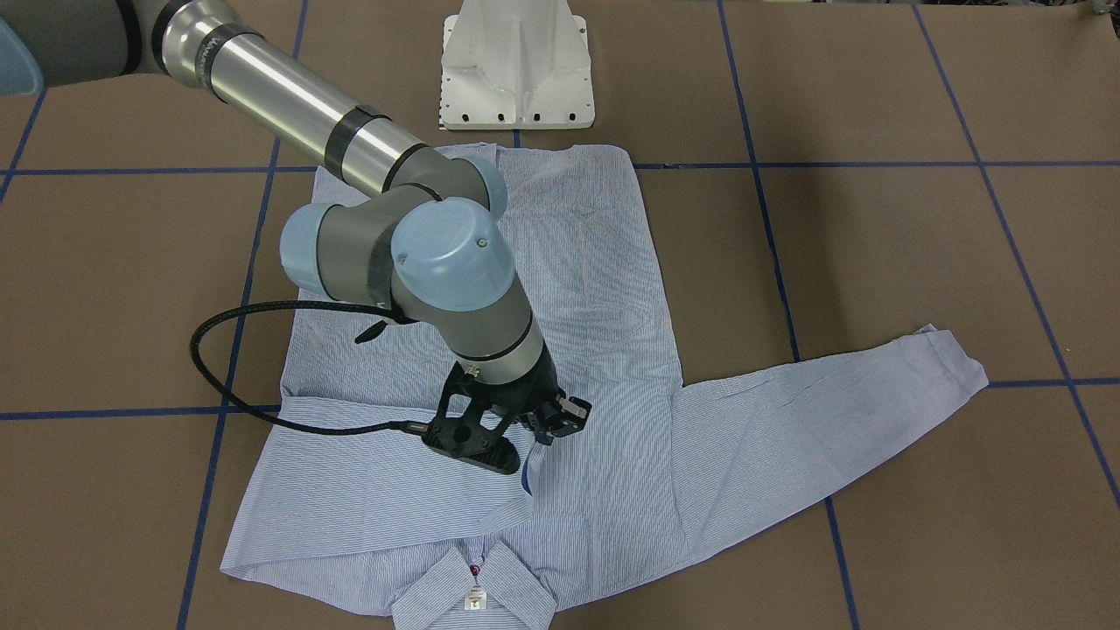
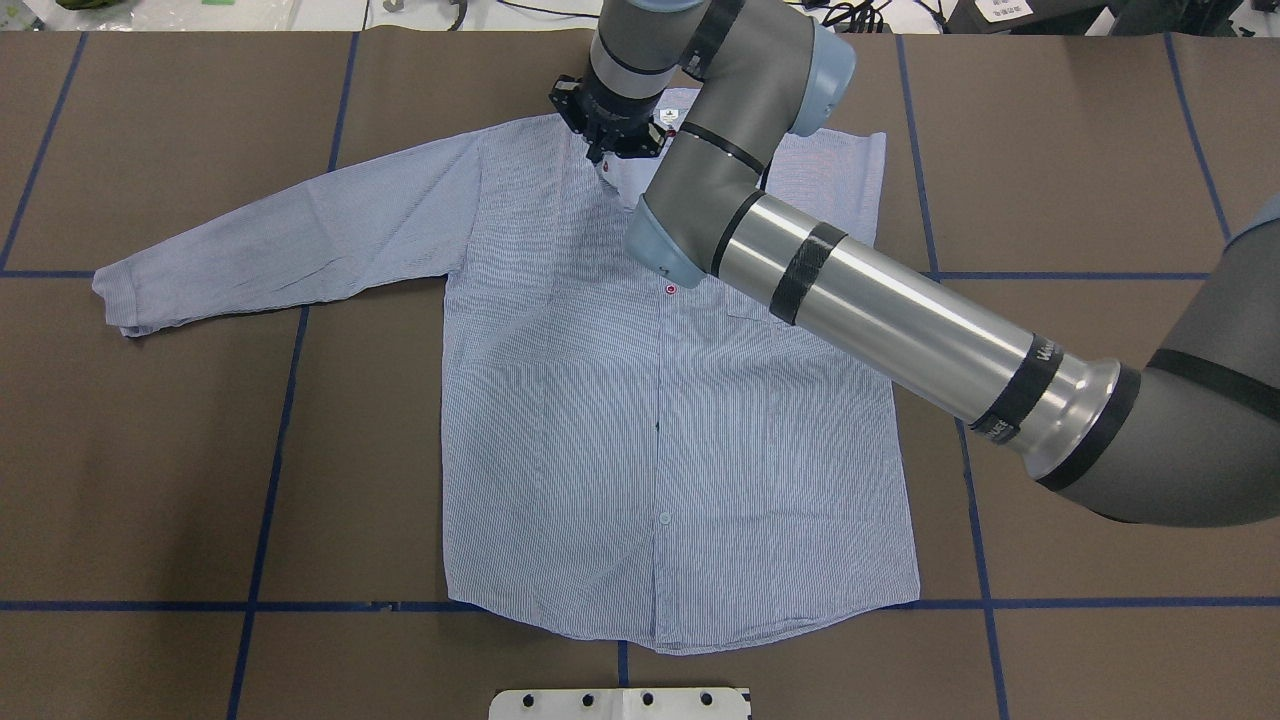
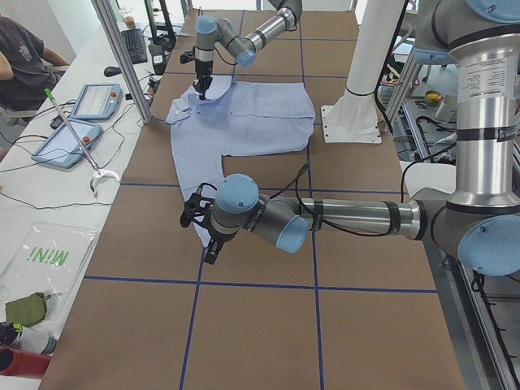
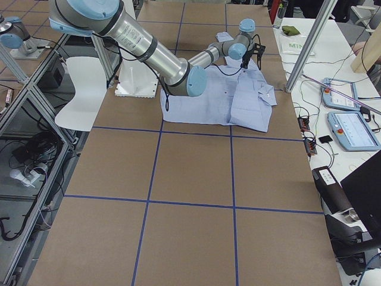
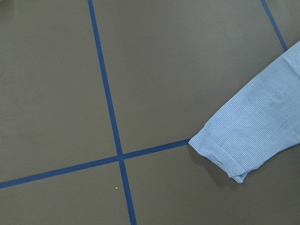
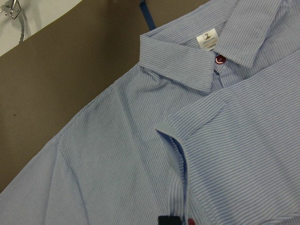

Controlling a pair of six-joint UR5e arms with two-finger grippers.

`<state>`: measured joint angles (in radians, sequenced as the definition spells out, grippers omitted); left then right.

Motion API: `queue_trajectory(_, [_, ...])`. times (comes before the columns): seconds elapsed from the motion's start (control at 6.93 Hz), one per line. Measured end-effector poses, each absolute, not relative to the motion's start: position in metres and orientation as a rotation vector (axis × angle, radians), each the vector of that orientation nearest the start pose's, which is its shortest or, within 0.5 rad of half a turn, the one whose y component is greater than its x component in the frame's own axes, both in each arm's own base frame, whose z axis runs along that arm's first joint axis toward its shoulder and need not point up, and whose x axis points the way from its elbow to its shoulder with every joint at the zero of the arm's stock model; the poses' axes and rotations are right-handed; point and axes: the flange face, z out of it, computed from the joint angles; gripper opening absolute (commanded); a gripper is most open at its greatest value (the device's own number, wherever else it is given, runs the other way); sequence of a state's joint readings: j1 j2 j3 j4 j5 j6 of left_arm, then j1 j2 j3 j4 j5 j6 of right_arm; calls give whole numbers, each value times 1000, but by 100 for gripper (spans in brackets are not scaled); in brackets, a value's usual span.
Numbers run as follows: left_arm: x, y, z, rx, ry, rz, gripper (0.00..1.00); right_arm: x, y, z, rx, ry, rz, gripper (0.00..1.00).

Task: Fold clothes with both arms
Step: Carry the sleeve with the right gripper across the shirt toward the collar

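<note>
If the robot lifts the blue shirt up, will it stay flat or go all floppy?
Probably floppy: the shirt lies flat with soft wrinkles, its folded sleeve draped over the chest. Likely light, since the cloth looks thin. The spread sleeve would probably dangle.

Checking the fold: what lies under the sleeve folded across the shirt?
The folded sleeve rests on the shirt's front, beside the collar. Whatever buttons lie beneath are hidden.

the shirt (image 2: 600, 400) is light blue with fine white stripes, a dark red button (image 6: 219, 59) and a white neck label (image 6: 206, 39). the table (image 2: 150, 450) is brown, crossed by blue tape lines (image 2: 250, 606). the right arm (image 2: 880, 310) is silver-grey with pale blue joint caps (image 1: 451, 254).
</note>
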<state>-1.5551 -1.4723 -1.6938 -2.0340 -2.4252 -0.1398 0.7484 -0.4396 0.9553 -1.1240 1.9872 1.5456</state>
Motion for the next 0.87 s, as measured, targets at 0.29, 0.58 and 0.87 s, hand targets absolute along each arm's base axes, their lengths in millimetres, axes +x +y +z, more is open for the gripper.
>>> queue_trajectory(0.29, [-49,-471,588,387,870,93,100,-592,-634,114,42,-1029,461,100])
queue_trajectory(0.58, [-36,-481,594,372,874,118,100,-608,-619,93,58,-1046,485,100])
queue_trajectory(0.87, [-3,-507,606,324,887,135,100,-596,-605,90,36,-1077,550,100])
